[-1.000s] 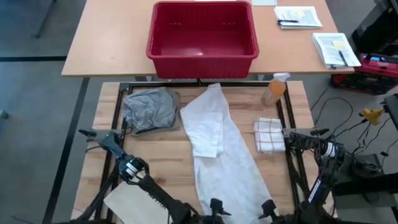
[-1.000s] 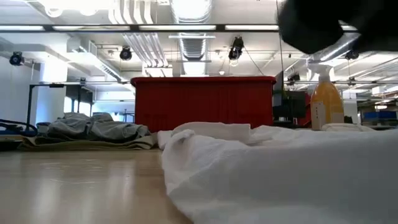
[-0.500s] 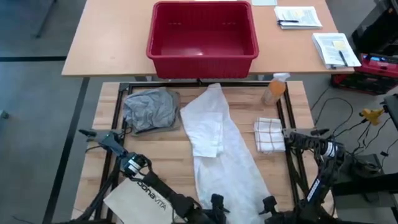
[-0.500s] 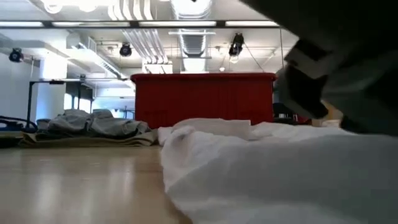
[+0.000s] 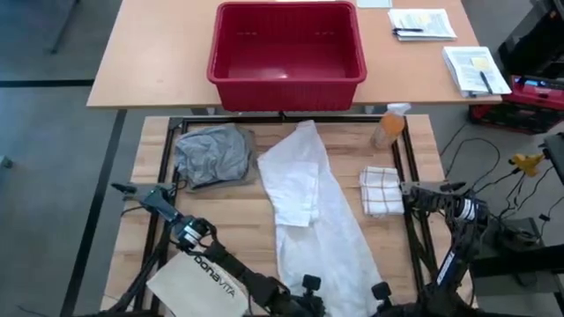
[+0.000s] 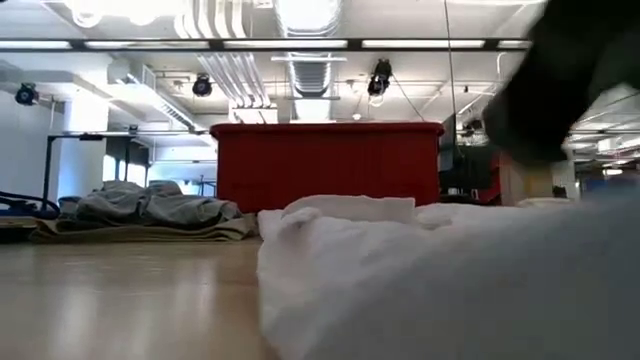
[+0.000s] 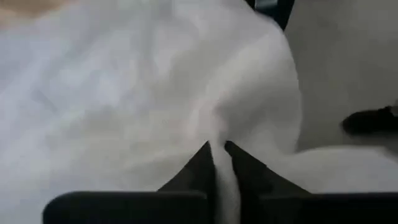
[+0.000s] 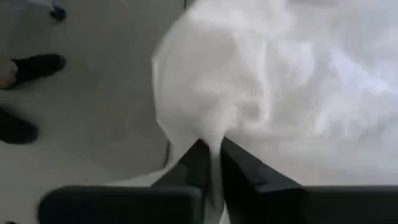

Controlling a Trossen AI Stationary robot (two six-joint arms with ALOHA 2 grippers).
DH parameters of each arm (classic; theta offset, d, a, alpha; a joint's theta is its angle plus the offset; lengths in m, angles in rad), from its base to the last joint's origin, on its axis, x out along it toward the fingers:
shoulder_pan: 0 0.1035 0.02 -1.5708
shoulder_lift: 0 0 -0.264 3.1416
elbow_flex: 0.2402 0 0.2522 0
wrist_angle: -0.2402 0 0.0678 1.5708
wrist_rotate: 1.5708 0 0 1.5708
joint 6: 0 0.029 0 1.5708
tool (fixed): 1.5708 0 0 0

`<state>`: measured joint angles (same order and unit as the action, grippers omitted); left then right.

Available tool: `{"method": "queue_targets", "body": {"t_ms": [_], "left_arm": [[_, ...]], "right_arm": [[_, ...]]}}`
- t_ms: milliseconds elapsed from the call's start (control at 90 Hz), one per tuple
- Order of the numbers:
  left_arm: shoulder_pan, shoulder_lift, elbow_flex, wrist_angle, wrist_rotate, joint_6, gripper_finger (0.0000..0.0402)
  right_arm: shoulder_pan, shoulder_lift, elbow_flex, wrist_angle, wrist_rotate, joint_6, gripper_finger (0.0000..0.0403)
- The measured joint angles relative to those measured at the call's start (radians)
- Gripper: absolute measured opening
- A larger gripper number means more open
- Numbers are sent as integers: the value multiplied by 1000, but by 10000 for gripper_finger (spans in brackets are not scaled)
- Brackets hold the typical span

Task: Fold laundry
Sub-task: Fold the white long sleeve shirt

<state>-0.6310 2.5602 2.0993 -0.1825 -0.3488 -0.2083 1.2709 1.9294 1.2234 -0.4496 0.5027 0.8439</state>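
The white shirt (image 5: 313,207) lies lengthwise down the table (image 5: 220,211), running away from both arms toward the red basket (image 5: 286,44), its near hem pinched by the closed left claw (image 7: 219,163) and closed right claw (image 8: 212,160) side by side.

One piece of lettering can be read. In the high view, the word "bonavita" is printed in dark letters on the flat, stiff pale beige bag (image 5: 192,280), which lies at the near left corner of the wooden table, partly covered by the left arm. The sheets of white printed paper (image 5: 422,23) on the far light-wood desk carry print, but it is too small to be read. No other text, number or sign can be made out.
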Motion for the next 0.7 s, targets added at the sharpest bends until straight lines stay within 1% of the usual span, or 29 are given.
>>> {"method": "queue_targets", "body": {"t_ms": [111,233,322,444,522,600,700], "left_arm": [[1,-22,92,-138,1,-11,3],[0,-31,194,-324,5,-53,2],[-1,-32,255,-436,19,-96,1],[-1,-90,228,-472,58,-229,1],[-1,-125,228,-517,61,-304,1],[-1,-157,227,-526,53,-344,1],[0,-199,227,-539,57,-385,0]], "right_arm": [[-1,-50,10,0,35,-4,17],[-1,-119,13,-1,51,-21,3],[-6,-163,13,-6,58,-38,3],[-29,-223,12,-49,59,-42,1],[-56,-257,11,-80,45,-46,1],[-89,-294,11,-77,19,-64,0],[-142,-344,11,-73,13,-78,0]]}}
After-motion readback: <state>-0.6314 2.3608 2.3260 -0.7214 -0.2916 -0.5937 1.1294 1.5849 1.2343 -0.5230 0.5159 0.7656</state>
